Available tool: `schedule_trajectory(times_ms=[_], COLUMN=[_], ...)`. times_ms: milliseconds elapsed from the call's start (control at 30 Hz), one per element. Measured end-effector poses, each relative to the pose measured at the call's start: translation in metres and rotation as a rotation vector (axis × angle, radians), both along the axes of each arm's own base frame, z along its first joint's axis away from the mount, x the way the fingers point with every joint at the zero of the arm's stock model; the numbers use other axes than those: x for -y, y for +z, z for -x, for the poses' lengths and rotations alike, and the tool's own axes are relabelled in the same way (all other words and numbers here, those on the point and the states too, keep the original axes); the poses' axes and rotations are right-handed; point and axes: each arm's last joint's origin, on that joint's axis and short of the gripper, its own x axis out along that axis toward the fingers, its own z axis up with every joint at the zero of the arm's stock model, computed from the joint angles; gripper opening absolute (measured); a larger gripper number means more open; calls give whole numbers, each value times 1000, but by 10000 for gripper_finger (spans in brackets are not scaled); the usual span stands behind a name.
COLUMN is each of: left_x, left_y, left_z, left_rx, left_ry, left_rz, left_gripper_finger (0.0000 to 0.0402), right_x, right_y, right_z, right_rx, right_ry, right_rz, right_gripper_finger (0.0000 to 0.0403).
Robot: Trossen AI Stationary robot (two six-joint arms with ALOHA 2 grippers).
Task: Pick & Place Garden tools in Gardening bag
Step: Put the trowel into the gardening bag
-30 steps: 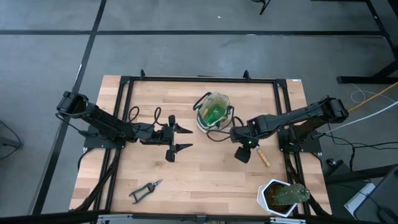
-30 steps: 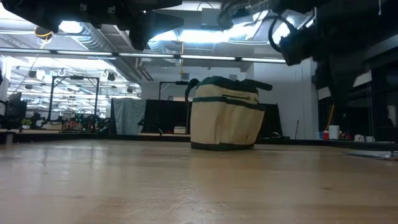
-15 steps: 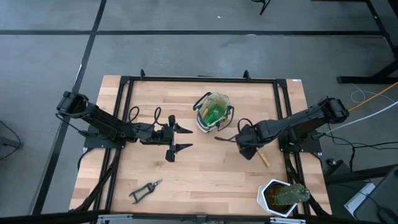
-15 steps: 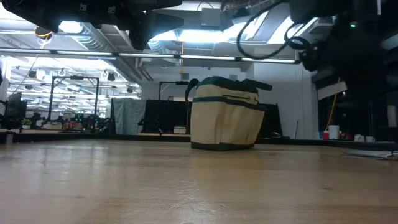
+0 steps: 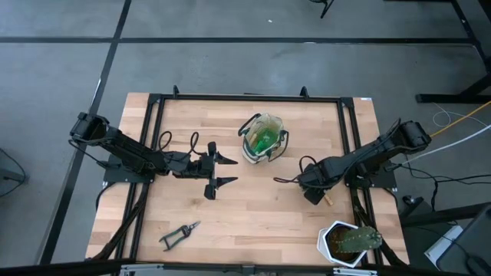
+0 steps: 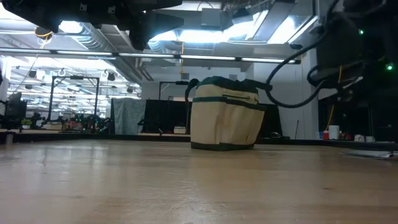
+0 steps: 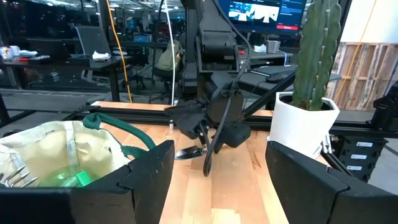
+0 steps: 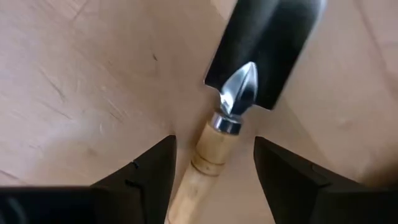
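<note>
The trowel (image 8: 219, 134) lies flat on the table at its right side, right of the gardening bag (image 5: 263, 138) and well apart from it, and I now have the right gripper (image 5: 317, 186) directly over it. A second ago that gripper was nearer the bag; since then it has swung right and dropped low above the tool. I take that as the approach for a pick, so the trowel should be the next item to go in.

In the right wrist view the fingers (image 8: 142, 171) stand apart, one on each side of the wooden handle, not clamped and, as far as I can tell from this angle, not yet touching the wood. Nothing is held.

The green spray bottle (image 5: 265, 141) already sits inside the bag. The pruning shears (image 5: 179, 234) remain on the near left of the table. My left gripper (image 5: 220, 172) waits left of the bag, fingers wide apart and empty.
</note>
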Motion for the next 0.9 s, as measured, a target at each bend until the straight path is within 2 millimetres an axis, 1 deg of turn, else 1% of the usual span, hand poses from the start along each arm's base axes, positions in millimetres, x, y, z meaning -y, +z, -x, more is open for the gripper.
schedule_trajectory(times_ms=[167, 767, 900], left_x=[0, 0, 0], left_y=[0, 0, 0], left_z=[0, 0, 0], left_rx=[0, 0, 0], left_ry=[0, 0, 0], left_rz=[0, 0, 0], left_gripper_finger=[251, 251, 251], right_x=[2, 1, 1], right_y=[-4, -5, -5], right_z=[3, 2, 2], right_rx=[8, 14, 24], right_ry=[2, 4, 39], right_rz=[10, 9, 5], right_gripper_finger=[218, 218, 218])
